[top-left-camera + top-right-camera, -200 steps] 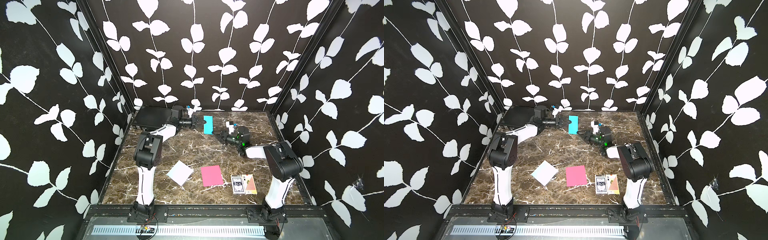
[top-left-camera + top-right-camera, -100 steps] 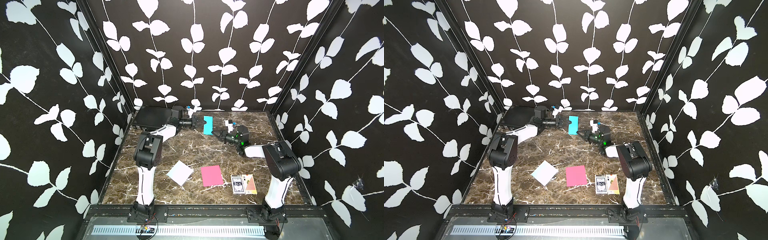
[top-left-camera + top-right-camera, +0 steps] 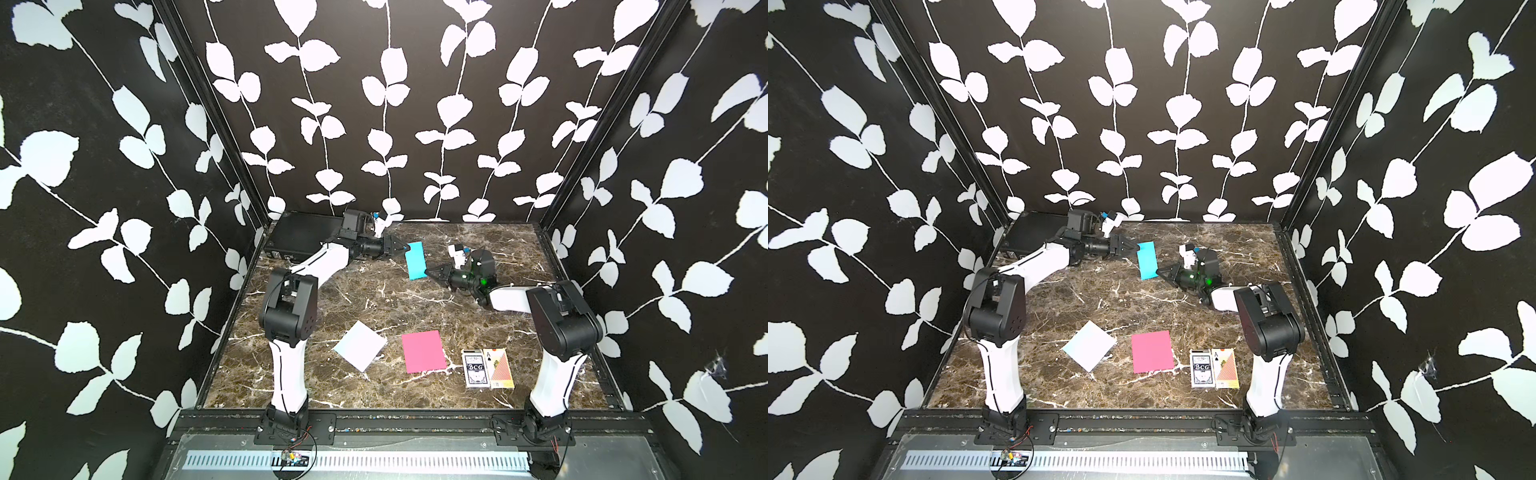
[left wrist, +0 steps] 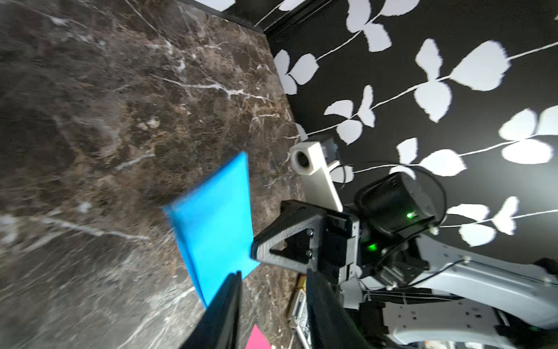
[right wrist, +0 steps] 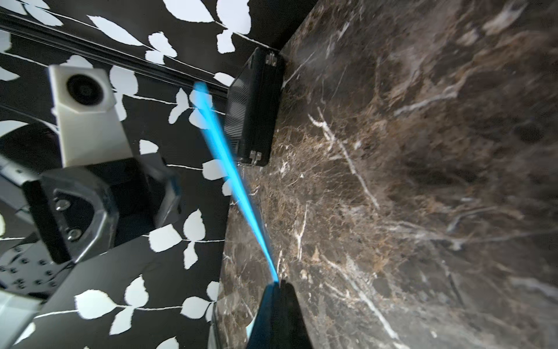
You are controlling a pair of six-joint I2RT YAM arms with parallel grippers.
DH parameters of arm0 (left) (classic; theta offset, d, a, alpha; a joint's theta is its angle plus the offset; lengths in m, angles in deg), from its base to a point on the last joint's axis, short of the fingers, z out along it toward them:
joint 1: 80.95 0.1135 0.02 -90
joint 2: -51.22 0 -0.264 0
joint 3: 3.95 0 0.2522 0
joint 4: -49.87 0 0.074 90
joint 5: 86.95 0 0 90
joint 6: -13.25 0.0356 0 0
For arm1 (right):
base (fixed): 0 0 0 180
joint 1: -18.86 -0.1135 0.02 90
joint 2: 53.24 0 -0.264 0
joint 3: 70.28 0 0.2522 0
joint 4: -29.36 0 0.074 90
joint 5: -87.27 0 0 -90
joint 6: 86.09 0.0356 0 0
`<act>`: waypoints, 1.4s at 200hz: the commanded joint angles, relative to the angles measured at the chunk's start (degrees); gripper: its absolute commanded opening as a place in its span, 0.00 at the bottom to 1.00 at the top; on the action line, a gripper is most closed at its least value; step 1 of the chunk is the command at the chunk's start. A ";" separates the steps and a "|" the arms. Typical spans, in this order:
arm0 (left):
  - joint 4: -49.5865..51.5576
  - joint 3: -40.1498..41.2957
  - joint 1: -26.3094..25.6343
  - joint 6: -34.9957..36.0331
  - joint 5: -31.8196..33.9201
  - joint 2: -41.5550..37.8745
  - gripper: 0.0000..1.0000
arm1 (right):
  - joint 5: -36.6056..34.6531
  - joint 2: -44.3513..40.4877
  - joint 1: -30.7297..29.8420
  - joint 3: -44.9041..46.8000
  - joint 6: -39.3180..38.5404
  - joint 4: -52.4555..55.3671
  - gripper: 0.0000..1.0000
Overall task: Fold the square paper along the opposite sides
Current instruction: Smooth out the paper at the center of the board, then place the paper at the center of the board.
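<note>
Now the hold has swapped. A second ago your left gripper [image 3: 400,248] was clamped on the blue paper [image 3: 415,261], and the right gripper [image 3: 430,273] stood parted just short of it. At this moment the right gripper is pinched tight on the sheet's near corner. The right wrist view shows the paper edge-on, running out from the closed tips. The left gripper has let its jaws part. In the left wrist view its fingers [image 4: 225,305] stand apart, one at the paper's edge; I cannot tell if it touches.

The paper has shifted a little toward the front and tilted slightly, still lifted off the worktop [image 3: 374,299], out from the black case [image 3: 301,237], between the two grippers. It reads oblong, not square, so I judge the fold is already in.

This looks like a handover, left to right. One corner now carries the sheet, so expect droop or twist, and back your left gripper away straight. The white sheet [image 3: 360,345], pink sheet [image 3: 423,351] and card packs [image 3: 487,368] lie well away from the case.
</note>
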 commanded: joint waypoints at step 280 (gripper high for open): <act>20.28 8.98 -1.61 10.93 18.70 -15.75 0.52 | -22.51 11.30 -4.85 -24.60 -17.51 38.86 0.27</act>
